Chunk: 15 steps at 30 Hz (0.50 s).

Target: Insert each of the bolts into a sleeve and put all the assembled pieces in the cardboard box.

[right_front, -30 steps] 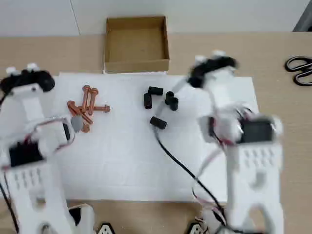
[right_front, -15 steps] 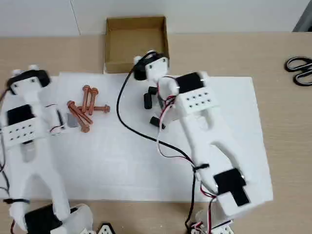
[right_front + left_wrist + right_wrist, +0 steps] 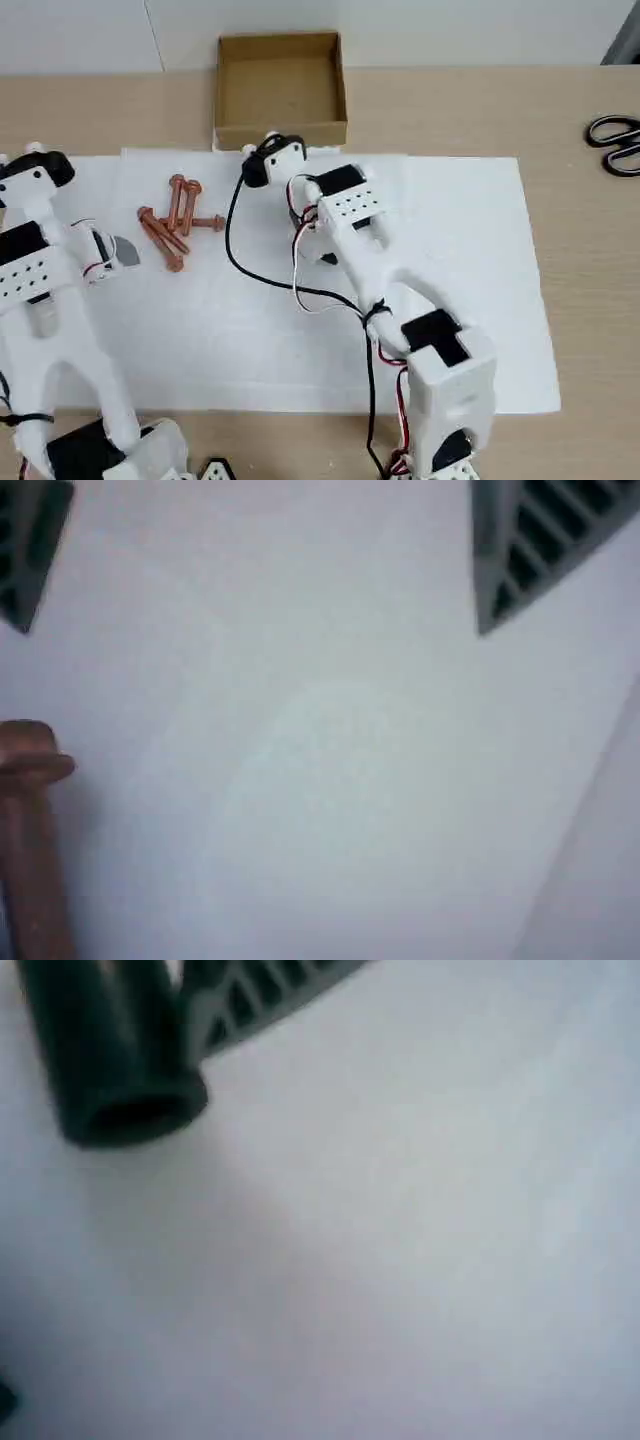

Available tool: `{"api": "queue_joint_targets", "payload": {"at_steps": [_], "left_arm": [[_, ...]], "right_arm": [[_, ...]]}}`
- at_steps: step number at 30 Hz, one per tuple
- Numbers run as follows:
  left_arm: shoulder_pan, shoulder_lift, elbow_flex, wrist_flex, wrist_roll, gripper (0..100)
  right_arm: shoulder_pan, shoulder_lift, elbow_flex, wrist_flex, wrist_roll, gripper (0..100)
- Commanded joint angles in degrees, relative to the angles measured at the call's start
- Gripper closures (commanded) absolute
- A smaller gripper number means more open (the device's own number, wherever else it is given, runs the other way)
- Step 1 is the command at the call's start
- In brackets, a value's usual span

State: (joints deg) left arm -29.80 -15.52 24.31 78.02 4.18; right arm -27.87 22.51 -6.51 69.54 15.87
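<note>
Several copper bolts (image 3: 176, 220) lie in a loose pile on the left of the white mat (image 3: 240, 330). My left gripper (image 3: 112, 251) is just left of the pile, low over the mat. In its wrist view the left gripper (image 3: 250, 628) is open with bare mat between the fingers and one bolt (image 3: 30, 850) to the side. My right gripper (image 3: 330, 236) is down over the black sleeves, and its arm hides most of them. One sleeve (image 3: 115, 1052) lies close beside a ribbed finger (image 3: 270, 988), not gripped. The cardboard box (image 3: 281, 128) is behind the mat, with nothing in it.
Scissors (image 3: 614, 143) lie on the wooden table at the far right. The right arm's black cable (image 3: 262, 280) loops over the middle of the mat. The mat's right half and front are bare.
The right arm swung from the mat's right side leftward and down over the sleeves. The left arm shifted left and lowered its gripper beside the bolts.
</note>
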Motion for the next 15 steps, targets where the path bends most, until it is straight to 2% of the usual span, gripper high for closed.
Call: {"api": "queue_joint_targets", "payload": {"at_steps": [1, 12, 15], "left_arm": [[-0.2, -0.4, -2.2, 0.4, -0.3, 73], [-0.2, -0.1, -2.2, 0.4, 1.7, 73], [-0.2, -0.1, -2.2, 0.4, 1.7, 73]], "right_arm": [[-0.3, 1.0, -2.6, -1.9, 0.7, 75.1], [-0.3, 5.8, -2.9, -4.4, 0.6, 75.4], [-0.3, 6.1, -2.9, -4.3, 0.4, 82.2]]}}
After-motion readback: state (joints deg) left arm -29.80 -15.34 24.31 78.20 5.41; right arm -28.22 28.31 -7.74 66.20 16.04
